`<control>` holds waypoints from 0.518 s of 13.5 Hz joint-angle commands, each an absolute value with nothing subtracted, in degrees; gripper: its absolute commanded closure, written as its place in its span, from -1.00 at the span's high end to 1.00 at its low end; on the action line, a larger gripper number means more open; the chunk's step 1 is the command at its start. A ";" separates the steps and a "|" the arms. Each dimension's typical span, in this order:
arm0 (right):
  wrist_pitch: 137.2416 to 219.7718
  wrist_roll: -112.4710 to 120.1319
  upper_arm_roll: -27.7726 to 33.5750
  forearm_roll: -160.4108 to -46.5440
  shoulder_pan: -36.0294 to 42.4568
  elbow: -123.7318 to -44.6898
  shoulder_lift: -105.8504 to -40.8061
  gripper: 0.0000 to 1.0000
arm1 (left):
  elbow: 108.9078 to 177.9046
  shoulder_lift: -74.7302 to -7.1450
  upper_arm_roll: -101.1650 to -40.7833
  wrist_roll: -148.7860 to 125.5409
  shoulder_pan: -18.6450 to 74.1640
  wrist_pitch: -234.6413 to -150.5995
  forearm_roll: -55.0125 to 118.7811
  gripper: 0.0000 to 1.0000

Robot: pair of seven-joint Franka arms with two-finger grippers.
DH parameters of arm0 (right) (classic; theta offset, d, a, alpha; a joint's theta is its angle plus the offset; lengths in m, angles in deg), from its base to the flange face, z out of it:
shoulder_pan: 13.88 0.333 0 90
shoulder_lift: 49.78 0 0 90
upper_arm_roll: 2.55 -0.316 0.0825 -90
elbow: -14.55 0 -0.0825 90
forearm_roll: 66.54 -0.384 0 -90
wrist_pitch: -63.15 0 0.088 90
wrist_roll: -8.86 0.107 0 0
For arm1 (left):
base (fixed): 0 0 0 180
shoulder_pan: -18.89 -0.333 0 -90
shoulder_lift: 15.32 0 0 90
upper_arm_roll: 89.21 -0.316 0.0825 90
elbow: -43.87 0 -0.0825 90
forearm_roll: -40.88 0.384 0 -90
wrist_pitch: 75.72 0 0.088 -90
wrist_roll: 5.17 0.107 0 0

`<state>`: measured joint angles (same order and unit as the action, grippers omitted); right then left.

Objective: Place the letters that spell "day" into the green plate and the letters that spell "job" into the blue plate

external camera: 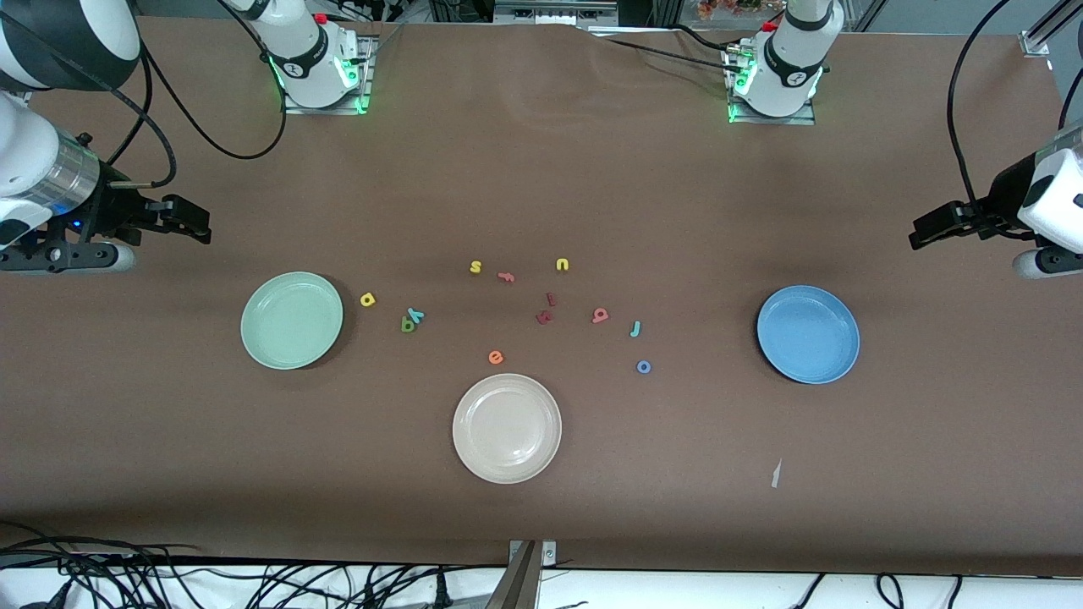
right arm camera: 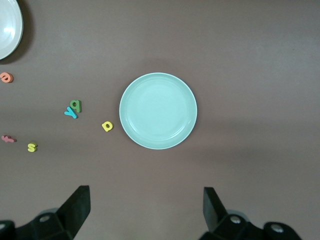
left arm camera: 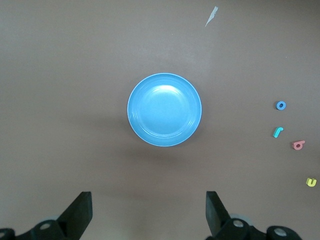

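Both arms waited, nothing held.
Left gripper (left arm camera: 147, 212) hung spread wide over the table by the blue plate (external camera: 808, 334); right gripper (right arm camera: 145, 210), equally wide, by the green plate (external camera: 292, 320); letters lay between.

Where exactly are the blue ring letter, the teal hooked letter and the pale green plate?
small blue foam ring letter "o" (external camera: 644, 366), front view, on its ring band.
small teal foam hooked letter "j" (external camera: 635, 328), front view, on its stem.
round pale mint-green plate (right arm camera: 131, 95), right wrist view, on its rim.

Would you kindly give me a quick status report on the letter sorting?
Left end effector open over table by blue plate; right end effector open by green plate. Both plates empty; all letters on table. Nothing blocking.
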<state>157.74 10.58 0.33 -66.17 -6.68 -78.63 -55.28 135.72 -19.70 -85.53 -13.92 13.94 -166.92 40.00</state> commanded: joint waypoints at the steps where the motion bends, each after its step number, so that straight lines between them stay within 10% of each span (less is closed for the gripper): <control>1: 157.02 10.09 0.18 -66.10 -6.68 -78.62 -55.05 1.00 | 136.33 -19.36 -85.61 -12.47 13.44 -167.74 38.50 1.00; 7: 157.02 10.09 0.09 -66.19 -6.68 -78.70 -54.96 1.00 | 136.33 -19.62 -85.52 -12.47 13.44 -167.74 38.50 1.00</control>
